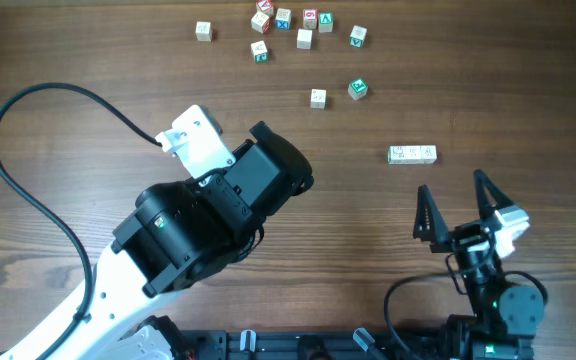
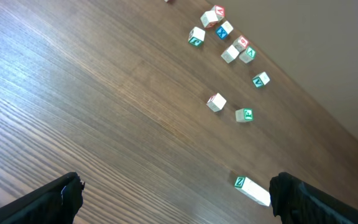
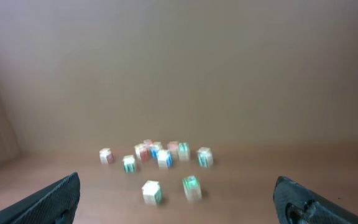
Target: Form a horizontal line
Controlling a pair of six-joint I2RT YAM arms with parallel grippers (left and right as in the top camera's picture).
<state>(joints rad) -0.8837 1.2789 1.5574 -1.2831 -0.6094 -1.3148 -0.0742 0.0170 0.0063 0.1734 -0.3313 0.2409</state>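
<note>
Cubes forming the horizontal line (image 1: pixel 412 154) rest on the bench (image 1: pixel 88 150).
They lie just ahead of the spread right hand (image 1: pixel 452 185), not touching it; left hand (image 2: pixel 179 186) spread too.

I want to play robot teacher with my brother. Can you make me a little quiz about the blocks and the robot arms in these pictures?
1. True or false: the right end effector is shut on a block.
2. Where is the horizontal line of touching blocks? A: inside a bowl. B: flat on the table, just ahead of the right end effector. C: hanging off the edge.
3. Fill in: the single block nearest that line has a ___ symbol.

Key: 1 false, it is open and holds nothing. 2 B. 3 green.
</note>
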